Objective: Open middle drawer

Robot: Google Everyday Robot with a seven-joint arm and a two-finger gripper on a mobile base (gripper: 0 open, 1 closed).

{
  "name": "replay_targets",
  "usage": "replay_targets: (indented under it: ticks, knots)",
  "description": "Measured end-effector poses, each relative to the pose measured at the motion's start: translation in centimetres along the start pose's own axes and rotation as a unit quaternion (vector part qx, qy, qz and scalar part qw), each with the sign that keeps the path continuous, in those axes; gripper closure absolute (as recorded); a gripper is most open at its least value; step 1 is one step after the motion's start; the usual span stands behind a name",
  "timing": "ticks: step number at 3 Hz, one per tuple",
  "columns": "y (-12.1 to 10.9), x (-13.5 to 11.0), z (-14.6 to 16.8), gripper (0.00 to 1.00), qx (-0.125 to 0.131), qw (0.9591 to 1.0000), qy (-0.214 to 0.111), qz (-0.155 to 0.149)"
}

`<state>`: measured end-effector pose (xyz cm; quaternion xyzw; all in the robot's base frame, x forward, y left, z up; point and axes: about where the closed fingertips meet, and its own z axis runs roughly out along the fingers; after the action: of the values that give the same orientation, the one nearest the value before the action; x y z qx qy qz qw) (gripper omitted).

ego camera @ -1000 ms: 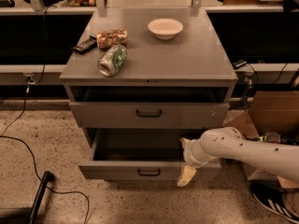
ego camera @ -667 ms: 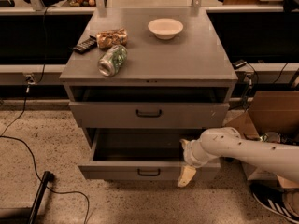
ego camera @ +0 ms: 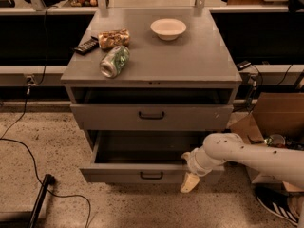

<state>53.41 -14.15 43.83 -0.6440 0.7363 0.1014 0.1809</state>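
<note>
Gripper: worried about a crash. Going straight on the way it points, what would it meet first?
Probably the floor: the gripper, beside the open drawer's front corner, points down, with nothing seen beneath it. Depth is unclear.

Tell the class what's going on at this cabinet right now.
The robot's arm reaches in from the right, with its gripper low at the front right corner of the middle drawer. That drawer stands pulled well out, its plain grey inside showing. The drawer above is out only slightly. On the cabinet top sit a white bowl and a can lying on its side.
</note>
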Motion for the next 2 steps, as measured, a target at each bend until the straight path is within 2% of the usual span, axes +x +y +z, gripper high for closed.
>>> replay_targets:
  ticks: [1,2]
  knots:
    - [1.9,1.3,0.4,0.18,-0.018,0.9997,0.005,0.015]
    - [3.7,1.3,0.2,0.17,-0.031,0.9994,0.007,0.013]
